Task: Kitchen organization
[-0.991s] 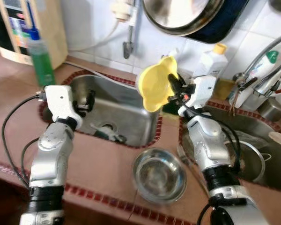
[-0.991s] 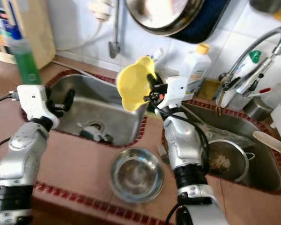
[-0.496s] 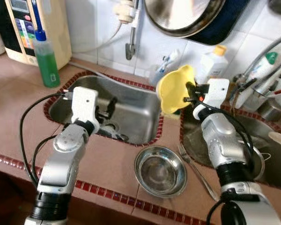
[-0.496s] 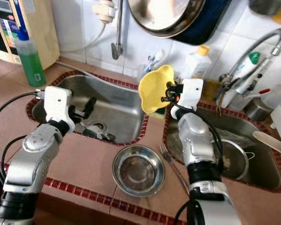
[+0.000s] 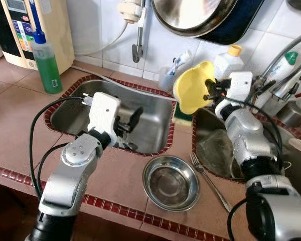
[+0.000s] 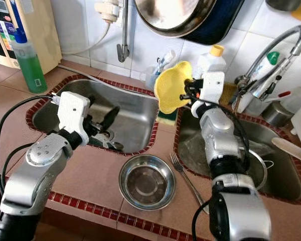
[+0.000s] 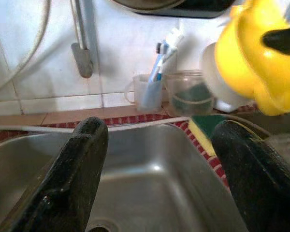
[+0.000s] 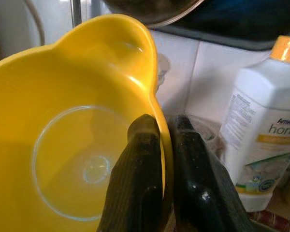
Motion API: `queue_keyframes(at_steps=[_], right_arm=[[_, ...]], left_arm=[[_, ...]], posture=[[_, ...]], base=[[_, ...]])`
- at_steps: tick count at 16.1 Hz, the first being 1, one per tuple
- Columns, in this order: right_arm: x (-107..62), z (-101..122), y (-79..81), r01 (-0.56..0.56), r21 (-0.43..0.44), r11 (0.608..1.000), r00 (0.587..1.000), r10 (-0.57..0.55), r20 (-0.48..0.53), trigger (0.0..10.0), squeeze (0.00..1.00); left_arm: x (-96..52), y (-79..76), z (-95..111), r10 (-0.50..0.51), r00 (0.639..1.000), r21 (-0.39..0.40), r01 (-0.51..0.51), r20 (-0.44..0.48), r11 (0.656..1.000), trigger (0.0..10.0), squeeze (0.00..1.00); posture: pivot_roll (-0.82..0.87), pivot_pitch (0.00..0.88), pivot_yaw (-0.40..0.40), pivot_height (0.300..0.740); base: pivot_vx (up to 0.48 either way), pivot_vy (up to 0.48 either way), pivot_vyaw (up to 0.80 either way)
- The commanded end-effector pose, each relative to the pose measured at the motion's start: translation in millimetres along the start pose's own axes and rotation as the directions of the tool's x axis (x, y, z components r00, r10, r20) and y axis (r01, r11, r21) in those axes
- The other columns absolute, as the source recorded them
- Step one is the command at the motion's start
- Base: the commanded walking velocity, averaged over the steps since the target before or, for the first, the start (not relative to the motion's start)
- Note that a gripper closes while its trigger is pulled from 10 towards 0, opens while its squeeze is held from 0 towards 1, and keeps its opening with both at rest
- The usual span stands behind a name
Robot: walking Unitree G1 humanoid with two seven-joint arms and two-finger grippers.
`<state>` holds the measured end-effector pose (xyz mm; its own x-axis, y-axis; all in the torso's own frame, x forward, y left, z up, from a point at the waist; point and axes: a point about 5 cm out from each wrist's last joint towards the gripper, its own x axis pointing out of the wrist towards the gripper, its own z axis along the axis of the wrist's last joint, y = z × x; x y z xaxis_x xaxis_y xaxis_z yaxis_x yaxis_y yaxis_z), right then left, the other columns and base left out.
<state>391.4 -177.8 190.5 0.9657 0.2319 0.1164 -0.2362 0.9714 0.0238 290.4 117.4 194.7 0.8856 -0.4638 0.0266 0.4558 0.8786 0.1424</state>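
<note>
The right gripper (image 5: pixel 209 93) carries the yellow bowl (image 5: pixel 191 93) rightward, now over the right sink's (image 5: pixel 210 150) far left corner; the left gripper (image 5: pixel 128 118) reaches farther over the left sink (image 5: pixel 155 108).

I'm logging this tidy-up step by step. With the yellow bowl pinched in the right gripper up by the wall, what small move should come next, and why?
Probably carry the yellow bowl down toward the counter or sink. The right gripper clamps its rim and holds it tilted in the air over the divider between the two basins, resting on nothing. The left gripper hangs open over the left sink.
</note>
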Motion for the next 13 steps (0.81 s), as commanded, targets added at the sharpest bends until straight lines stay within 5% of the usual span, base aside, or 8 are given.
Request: queue_keyframes(at_steps=[1,13], right_arm=[[2.9,6.0,-2.9,-0.025,-0.031,0.999,1.000,0.025,0.004,10.0,0.00],[19.8,-0.7,33.0,-0.303,-0.035,0.952,0.948,0.298,-0.109,10.0,0.00]], left_arm=[[-0.7,-8.8,7.5,-0.049,0.999,0.014,0.049,0.013,0.999,10.0,0.00],[-13.5,-13.1,9.2,-0.090,0.996,-0.057,0.088,-0.026,0.994,10.0,0.00]], posture=[[0.05,0.056,-0.128,0.740],[0.07,0.163,-0.159,0.740]], base=[[0.000,0.000,0.00],[0.000,0.000,0.00]])
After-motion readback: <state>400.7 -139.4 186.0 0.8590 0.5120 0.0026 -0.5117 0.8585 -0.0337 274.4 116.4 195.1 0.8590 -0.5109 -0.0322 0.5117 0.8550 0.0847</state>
